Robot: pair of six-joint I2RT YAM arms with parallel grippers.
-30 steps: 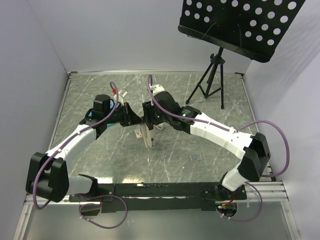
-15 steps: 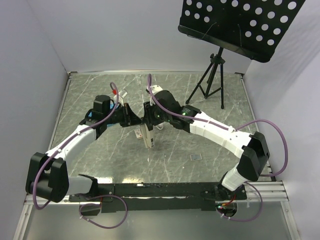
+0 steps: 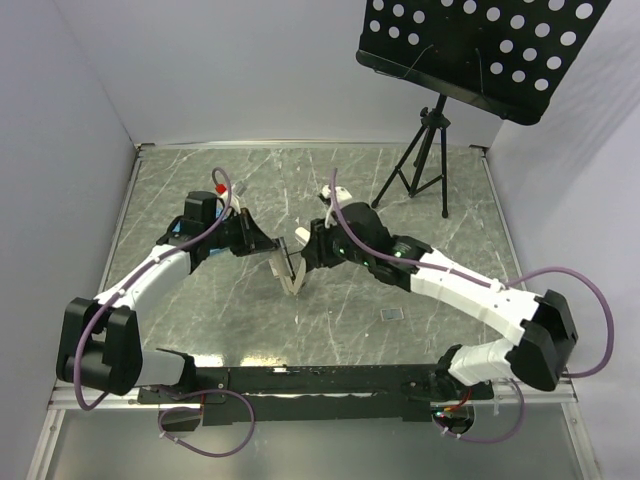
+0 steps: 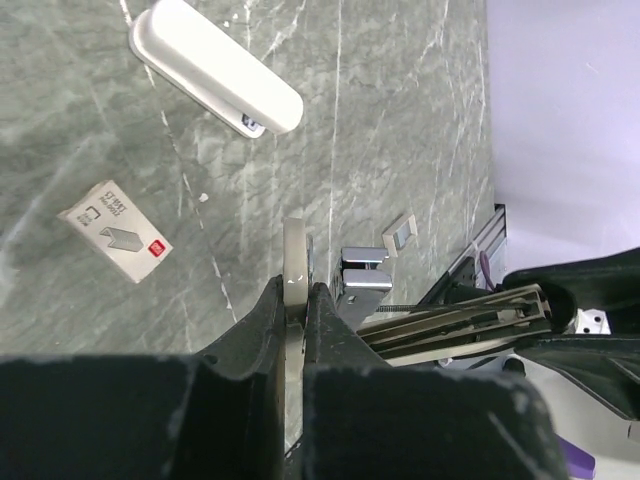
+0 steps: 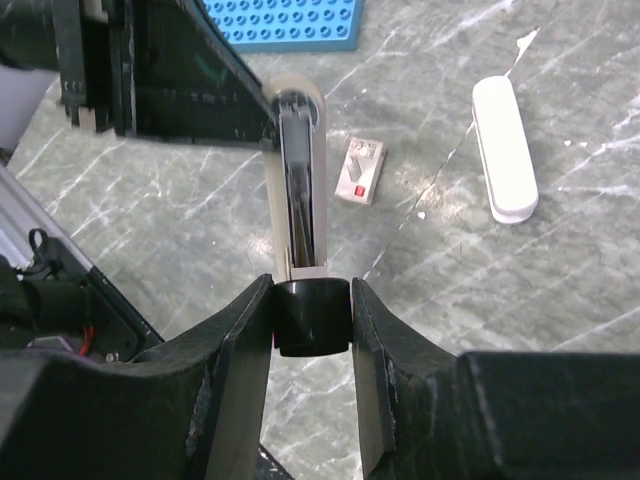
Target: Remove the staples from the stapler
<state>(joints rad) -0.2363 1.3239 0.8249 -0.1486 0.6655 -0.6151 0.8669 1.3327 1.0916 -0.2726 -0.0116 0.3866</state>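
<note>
Right at the near edge, the two arms reach inward over the grey marbled surface (image 3: 250,320). A little way in on the right arm's side lies a small grey tray with a pale rim, flat on the stone and well apart from everything else. On to the middle, where both hands meet on the stapler (image 5: 300,180), held between them above the surface. The right hand (image 5: 310,305) is clamped around its near, dark end, one finger on either side, with the chrome channel running straight away from it. The left hand (image 4: 295,300) is pinched tight on the thin pale plastic edge at the other end. From that wrist the metal channel shows splayed out sideways, so the stapler is opened up. Down on the surface past the held stapler sits a small tan box (image 5: 362,168) with a red mark. A white oblong piece (image 5: 505,150) lies farther out, apart from the box. Beyond that, a blue studded board (image 5: 280,20) lies by the left arm. Far back on the right stands a black music stand (image 3: 430,170) on its tripod.
</note>
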